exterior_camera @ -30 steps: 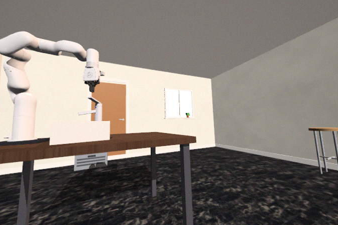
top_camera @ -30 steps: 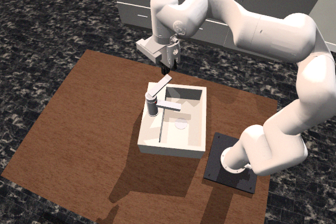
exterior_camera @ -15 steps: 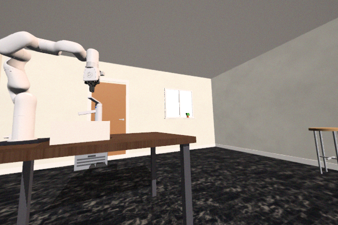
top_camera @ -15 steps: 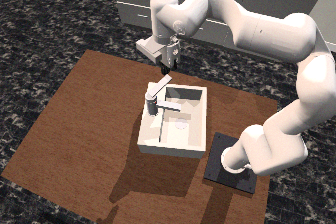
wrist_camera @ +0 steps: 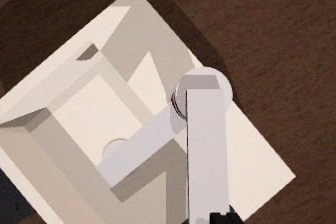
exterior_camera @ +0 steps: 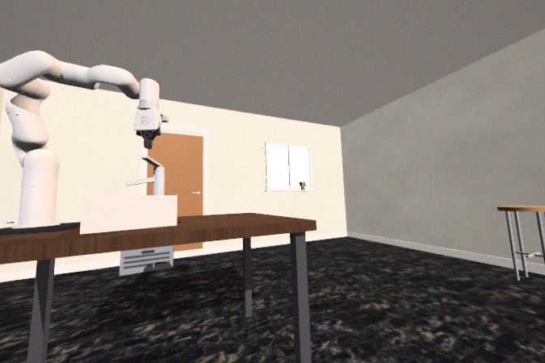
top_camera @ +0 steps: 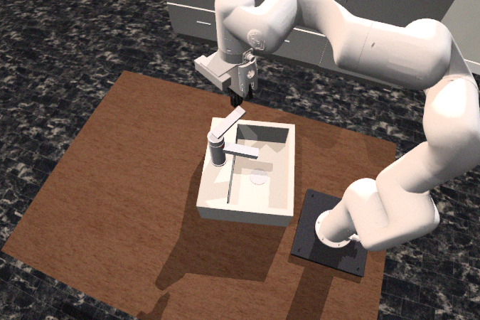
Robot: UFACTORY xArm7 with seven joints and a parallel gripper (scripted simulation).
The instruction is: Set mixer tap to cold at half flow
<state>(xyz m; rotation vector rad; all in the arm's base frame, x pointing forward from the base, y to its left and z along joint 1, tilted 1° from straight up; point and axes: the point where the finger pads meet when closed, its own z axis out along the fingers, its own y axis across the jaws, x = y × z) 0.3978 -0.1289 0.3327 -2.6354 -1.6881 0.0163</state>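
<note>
A grey mixer tap (top_camera: 217, 151) (exterior_camera: 158, 179) stands at the middle of the left side of a white sink basin (top_camera: 281, 211) (exterior_camera: 123, 214) (wrist_camera: 259, 165). Its flat lever (top_camera: 228, 121) (exterior_camera: 151, 160) (wrist_camera: 206, 150) slopes up and away from the tap body, and its spout (top_camera: 242, 150) (exterior_camera: 137, 182) (wrist_camera: 139, 152) reaches over the basin. A red mark (top_camera: 222, 145) (wrist_camera: 173, 102) shows on the tap body. No blue dot shows. My gripper (top_camera: 235, 101) (exterior_camera: 148, 144) (wrist_camera: 218, 218) is shut and empty, its fingertips just above the free end of the lever.
The basin sits on a brown wooden table (top_camera: 108, 180) (exterior_camera: 238, 224). The arm's dark base plate (top_camera: 311, 241) lies right of the basin. Grey cabinets (top_camera: 195, 22) stand behind the table, and a stool (exterior_camera: 530, 239) stands far off.
</note>
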